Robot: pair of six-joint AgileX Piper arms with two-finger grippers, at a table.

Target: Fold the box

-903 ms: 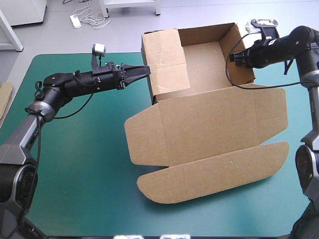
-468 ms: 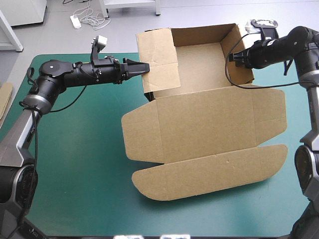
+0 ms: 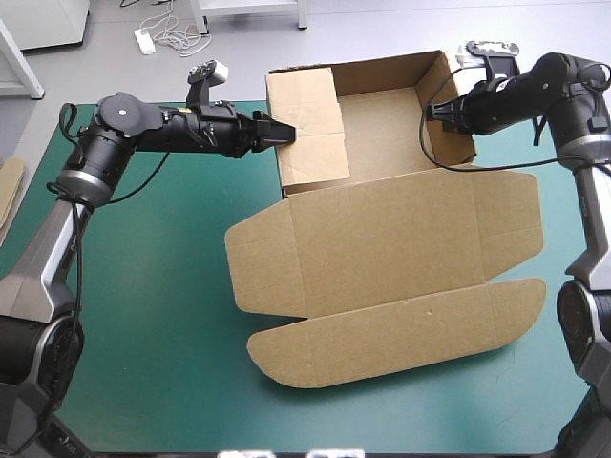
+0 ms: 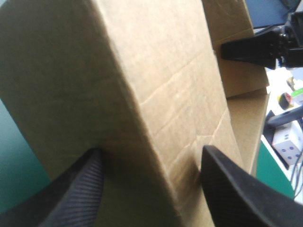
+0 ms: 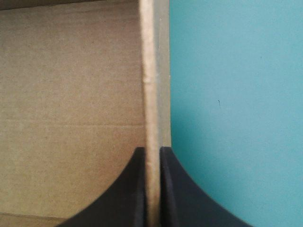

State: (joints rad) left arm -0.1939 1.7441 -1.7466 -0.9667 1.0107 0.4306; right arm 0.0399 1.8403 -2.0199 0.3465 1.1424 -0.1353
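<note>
Box [image 3: 382,229] on teal-green cover [image 3: 143,315], 3 walls up, lid flat. Right gripper [image 5: 152,150] clamped on box's right wall. Left gripper [image 4: 151,158] fingers apart, astride box's left wall flap. Flap leans inward over box floor; likely left arm's tuck next.

Left of the box [image 3: 382,239] the teal-green table [image 3: 143,315] lies bare and wide, and a narrower bare strip runs along the box's near side. The box's tray is open from above, ringed by raised walls. The left end effector [image 3: 289,135] straddles the left wall, jaws apart. The right end effector [image 3: 431,111] clamps the right wall. The box's flat lid covers the table's middle.
</note>
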